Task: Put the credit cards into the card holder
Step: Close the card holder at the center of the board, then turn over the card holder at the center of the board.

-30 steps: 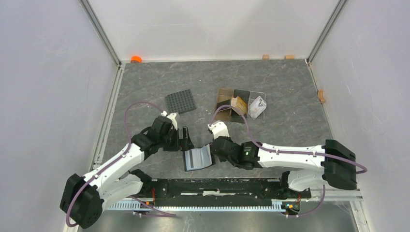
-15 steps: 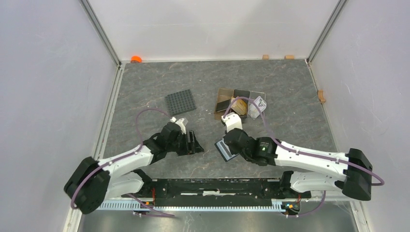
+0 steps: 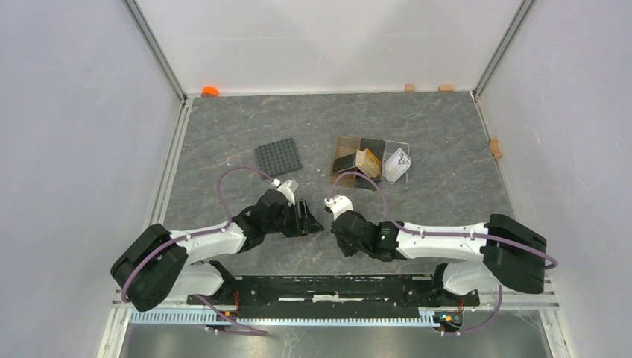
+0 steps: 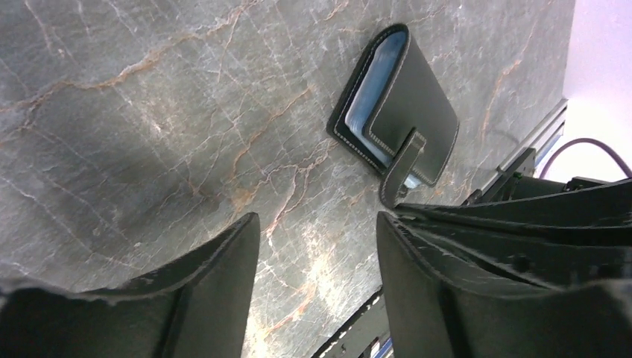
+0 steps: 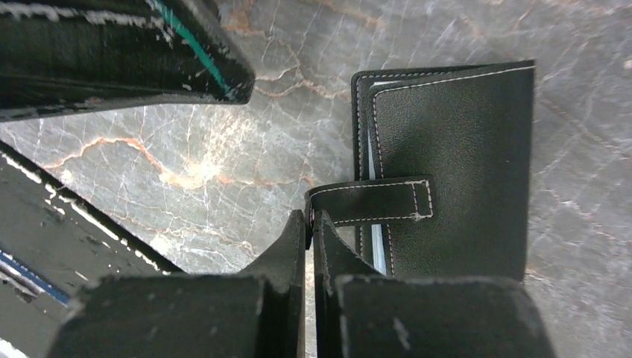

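The card holder (image 5: 454,160) lies folded shut on the stone tabletop, a sliver of pale blue showing at its edge (image 4: 373,78). My right gripper (image 5: 309,220) is shut on the end of its strap tab (image 5: 373,201). In the top view this gripper (image 3: 335,224) covers the holder. My left gripper (image 4: 317,220) is open with only bare table between its fingers, just left of the right one (image 3: 311,220). The credit cards are at the back: a tan one (image 3: 367,159) in the brown box, a whitish one (image 3: 397,162) in the clear tray.
A black gridded mat (image 3: 279,156) lies at the back left. The brown compartment box (image 3: 346,159) and the clear tray (image 3: 406,171) stand together behind the grippers. The black base rail (image 3: 335,287) runs along the near edge.
The card holder lay open a second ago, was lifted by my right gripper, and is now folded shut on the table. My left gripper has moved right and its jaws have narrowed.
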Motion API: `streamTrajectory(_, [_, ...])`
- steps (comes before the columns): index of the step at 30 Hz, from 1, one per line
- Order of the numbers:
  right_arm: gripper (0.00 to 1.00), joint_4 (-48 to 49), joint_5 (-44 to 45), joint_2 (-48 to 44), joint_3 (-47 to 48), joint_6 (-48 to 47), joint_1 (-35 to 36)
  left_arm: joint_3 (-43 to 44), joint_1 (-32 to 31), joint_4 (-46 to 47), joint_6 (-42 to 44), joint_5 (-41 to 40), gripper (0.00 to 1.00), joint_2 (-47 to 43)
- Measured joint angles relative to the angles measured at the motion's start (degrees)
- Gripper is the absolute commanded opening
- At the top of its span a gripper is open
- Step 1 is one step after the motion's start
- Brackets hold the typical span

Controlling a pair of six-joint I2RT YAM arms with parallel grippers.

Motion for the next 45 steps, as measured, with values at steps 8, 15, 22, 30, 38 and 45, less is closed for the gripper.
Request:
streamTrajectory(8, [0.61, 2.6, -4.0, -1.8, -1.0, 0.0, 0.0, 1.1, -0.1, 2.5, -0.1, -0.1, 0.76, 3.8])
streamTrajectory(15, [0.83, -3.5, -4.4, -10.9, 1.3, -2.5, -0.4, 4.7, -0.9, 2.9, -0.1, -0.2, 0.79, 6.5])
streamTrajectory(22, [0.83, -10.4, -5.3, -21.4, 3.6, -6.0, -12.0, 7.0, -2.9, 3.4, -0.1, -0.6, 0.80, 7.8])
streamTrajectory(30, [0.69, -6.8, -19.8, -20.7, -3.0, -12.0, -33.4, 11.3, -6.6, 3.0, -0.1, -2.0, 0.79, 12.0])
streamTrajectory(38, [0.64, 0.7, -40.0, -13.4, -10.3, -14.1, -44.6, 13.8, -7.8, 1.5, 0.2, -2.4, 0.51, 17.2])
streamTrajectory(45, [0.60, 7.2, -47.9, -6.6, -10.4, -16.1, -46.9, 14.7, -7.8, 0.3, 0.4, -3.5, 0.38, 19.7])
